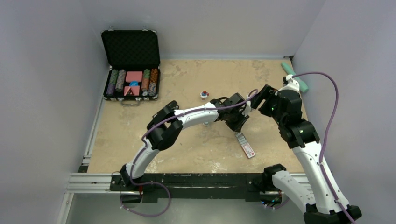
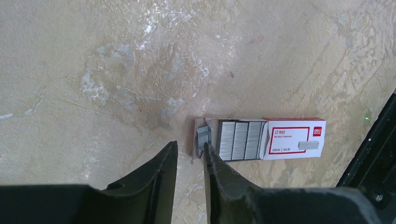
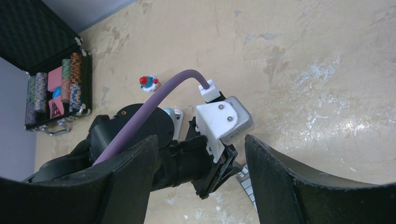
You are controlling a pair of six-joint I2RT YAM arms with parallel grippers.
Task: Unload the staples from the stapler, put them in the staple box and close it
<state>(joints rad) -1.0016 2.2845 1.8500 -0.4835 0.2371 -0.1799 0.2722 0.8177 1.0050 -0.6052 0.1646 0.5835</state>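
A short silvery strip of staples (image 2: 203, 138) lies on the open flap end of a red-and-white staple packet (image 2: 292, 138) on the table. My left gripper (image 2: 189, 145) hovers just above and short of that strip, its jaws a narrow gap apart with nothing between them; its right fingertip (image 2: 208, 154) is right beside the strip. In the top view the left gripper (image 1: 236, 126) is over the packet's (image 1: 247, 147) upper end. My right gripper (image 3: 201, 139) is wide open and empty, held above the left arm's wrist (image 3: 219, 119). The stapler is hidden or out of view.
An open black case (image 1: 131, 65) of poker chips stands at the back left. A small red, white and blue toy (image 1: 204, 94) sits mid-table. A teal object (image 1: 295, 77) lies by the right wall. The packet's tray holds full rows of staples (image 2: 240, 140).
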